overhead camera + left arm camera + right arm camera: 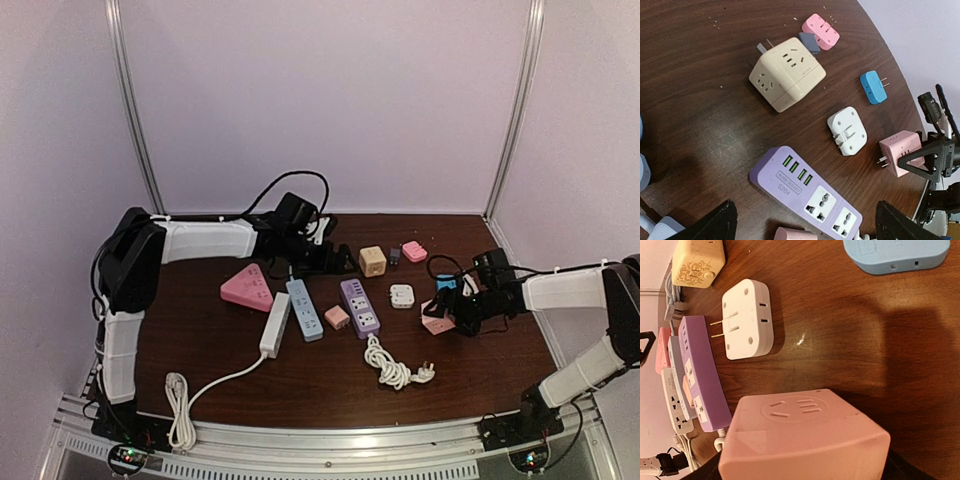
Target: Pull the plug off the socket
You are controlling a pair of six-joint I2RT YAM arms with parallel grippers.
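Dark brown wood makes the surface [480, 385]. In the top view, the right hand [447, 312] is at the pink cube-shaped plastic socket block [434, 322] near the right edge. The small blue plastic plug adapter [445, 286] lies just behind the block. The left hand [335, 260] hangs over the far middle, near a purple plastic power strip [360, 307] and a beige cube socket [372, 261].

In the left wrist view, the left hand's fingers [710, 225] stand wide apart, with nothing held between them. The blue plug lies flat with its pins free, apart from the pink block. A white plastic adapter [847, 131] lies near both.

In the right wrist view, the pink block fills the bottom, between the right hand's fingers. I cannot tell if they press on it. The blue plug lies apart at the top.
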